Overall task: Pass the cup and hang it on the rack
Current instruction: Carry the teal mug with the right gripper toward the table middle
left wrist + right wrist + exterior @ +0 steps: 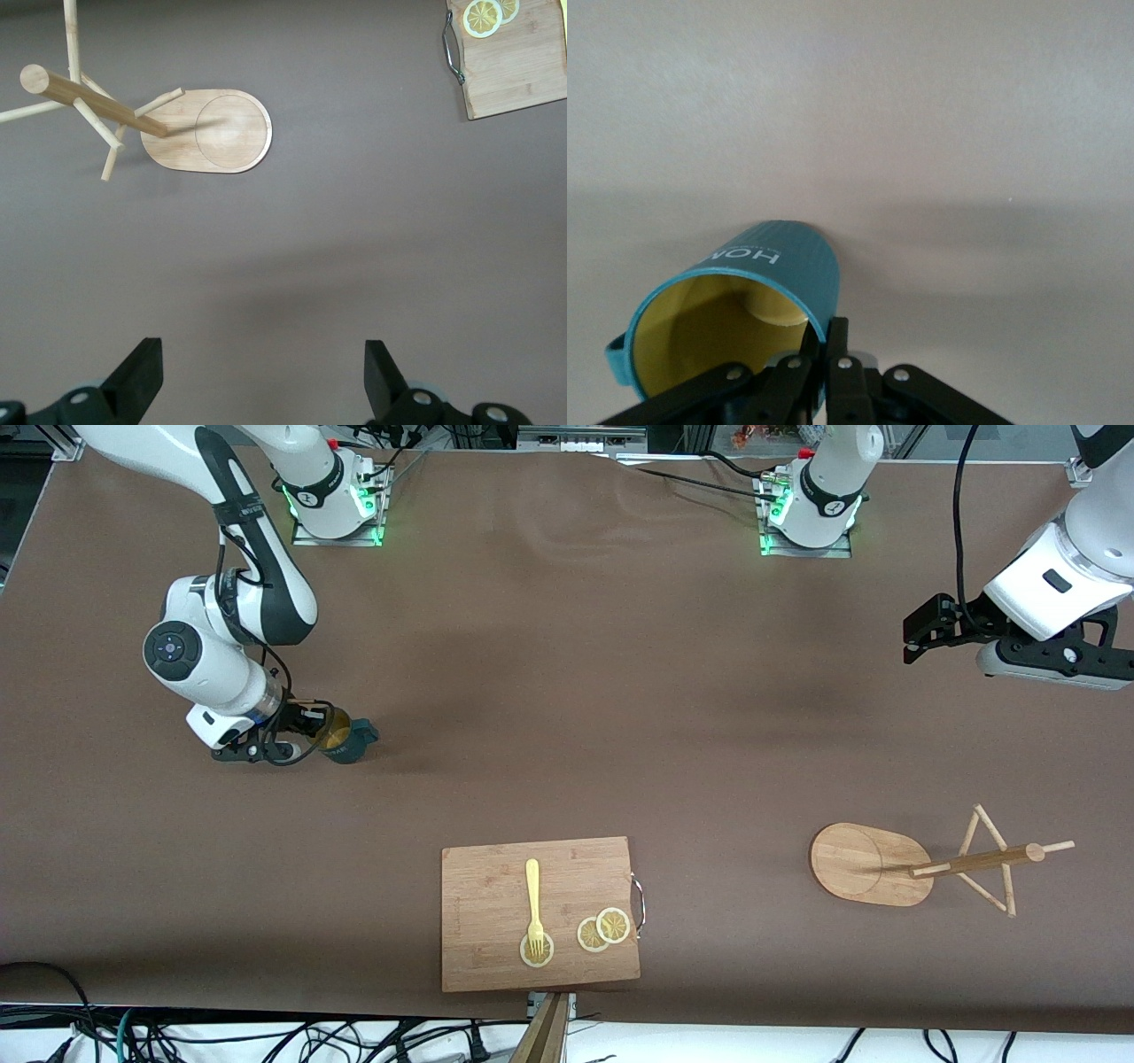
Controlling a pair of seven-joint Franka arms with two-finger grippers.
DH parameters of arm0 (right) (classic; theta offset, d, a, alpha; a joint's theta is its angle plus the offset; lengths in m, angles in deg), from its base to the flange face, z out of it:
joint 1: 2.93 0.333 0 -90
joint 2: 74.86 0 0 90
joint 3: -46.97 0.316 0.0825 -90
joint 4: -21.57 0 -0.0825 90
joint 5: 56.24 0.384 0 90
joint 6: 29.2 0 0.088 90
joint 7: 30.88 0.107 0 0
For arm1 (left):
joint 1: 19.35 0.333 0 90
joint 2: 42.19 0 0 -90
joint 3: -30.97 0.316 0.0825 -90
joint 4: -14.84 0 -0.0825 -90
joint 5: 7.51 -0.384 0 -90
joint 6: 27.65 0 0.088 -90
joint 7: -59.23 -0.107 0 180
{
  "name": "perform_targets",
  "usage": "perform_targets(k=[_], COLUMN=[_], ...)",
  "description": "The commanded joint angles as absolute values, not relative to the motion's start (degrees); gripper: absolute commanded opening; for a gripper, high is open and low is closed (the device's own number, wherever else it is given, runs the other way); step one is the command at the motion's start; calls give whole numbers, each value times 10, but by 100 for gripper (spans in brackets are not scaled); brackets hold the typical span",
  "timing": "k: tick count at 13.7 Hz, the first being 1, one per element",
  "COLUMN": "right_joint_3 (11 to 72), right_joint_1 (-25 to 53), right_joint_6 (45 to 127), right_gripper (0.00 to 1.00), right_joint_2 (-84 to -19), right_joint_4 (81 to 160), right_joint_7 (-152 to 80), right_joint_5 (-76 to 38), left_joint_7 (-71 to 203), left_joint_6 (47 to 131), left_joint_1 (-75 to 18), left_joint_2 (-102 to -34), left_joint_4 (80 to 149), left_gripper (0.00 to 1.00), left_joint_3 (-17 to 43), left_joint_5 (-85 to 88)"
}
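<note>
Right end effector (312, 731) pinches the cup (347, 740) rim at frame left for the handover (left end effector (921, 631) waits wide open, empty).

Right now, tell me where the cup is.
The cup is at the right arm's end of the table in the front view, its rim pinched by the right end effector, farther from the camera than the cutting board.

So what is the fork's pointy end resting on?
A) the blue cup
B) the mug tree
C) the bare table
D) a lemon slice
D: the yellow fork lies on the cutting board with its tines on top of a lemon slice.
</note>
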State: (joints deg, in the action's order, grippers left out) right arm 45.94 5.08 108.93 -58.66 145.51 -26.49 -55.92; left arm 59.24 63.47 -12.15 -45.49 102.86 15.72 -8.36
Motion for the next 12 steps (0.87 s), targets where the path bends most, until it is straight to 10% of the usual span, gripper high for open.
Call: perform_targets(k=[1, 12], right_joint_3=[481, 517], right_joint_1=[52, 217], right_joint_6=[1076, 919], right_gripper=[0, 0], right_joint_2=[-585, -439], right_joint_4=[1426, 1114], right_joint_7=[-271, 43], right_joint_5=[-552, -526], left_joint_7=[577, 561], left_joint_6=[633, 604], left_joint_1=[-122, -82], left_joint_2=[-460, -483], left_joint_4=[1021, 1020], left_gripper=[100, 100], left_joint_3=[156, 165], left_joint_5=[-91, -74])
